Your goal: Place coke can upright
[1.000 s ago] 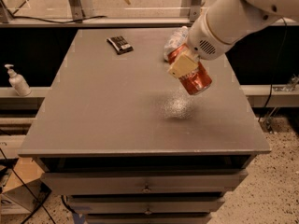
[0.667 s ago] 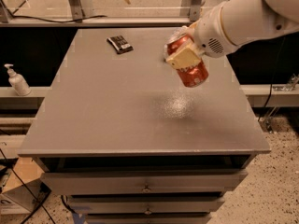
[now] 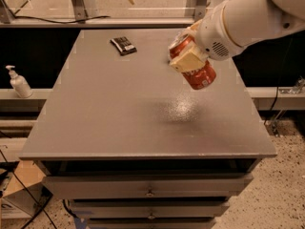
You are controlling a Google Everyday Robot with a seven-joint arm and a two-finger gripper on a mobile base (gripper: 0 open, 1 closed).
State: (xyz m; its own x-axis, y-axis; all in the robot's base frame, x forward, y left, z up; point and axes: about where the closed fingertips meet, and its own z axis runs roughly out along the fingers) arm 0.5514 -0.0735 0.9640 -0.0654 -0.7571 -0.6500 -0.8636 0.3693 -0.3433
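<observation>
The coke can (image 3: 199,72), red with silver ends, hangs tilted above the right part of the grey table (image 3: 105,113), its lower end pointing down and to the right. My gripper (image 3: 188,56) is shut on the can's upper half, with a tan finger pad (image 3: 186,61) pressed across its side. The white arm comes in from the upper right. The can does not touch the table.
A small dark packet (image 3: 123,45) lies on the table's far left part. A white pump bottle (image 3: 19,82) stands on a ledge left of the table. Drawers (image 3: 150,190) sit under the tabletop. A metal frame and glass run behind the table.
The gripper and the can have moved up slightly. The can stays tilted in the grip.
</observation>
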